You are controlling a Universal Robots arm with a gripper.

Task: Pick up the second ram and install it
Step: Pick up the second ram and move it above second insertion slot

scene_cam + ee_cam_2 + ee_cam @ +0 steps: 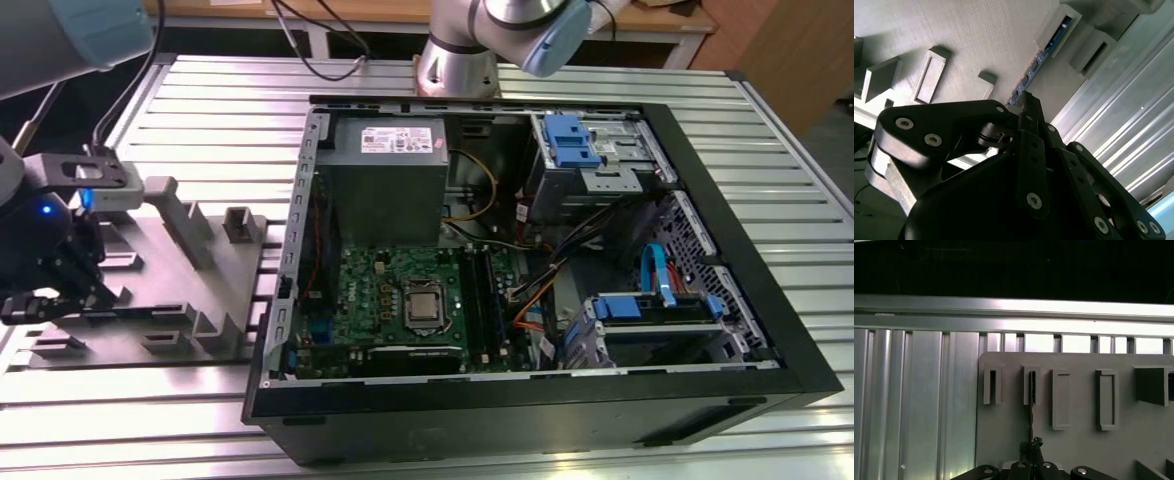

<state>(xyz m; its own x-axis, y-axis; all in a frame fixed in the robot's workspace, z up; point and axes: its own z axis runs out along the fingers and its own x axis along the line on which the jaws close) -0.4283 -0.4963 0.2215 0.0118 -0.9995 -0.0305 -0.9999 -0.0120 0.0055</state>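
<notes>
The claw (1025, 100) is pinched shut on the second ram (1033, 67), which stands on edge in a slot of the grey holder (979, 35) on the ribbed worktop (1114, 115).

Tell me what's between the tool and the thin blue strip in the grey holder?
Nothing: in both wrist views the tool is shut on the second ram, which stands in the grey holder.
</notes>
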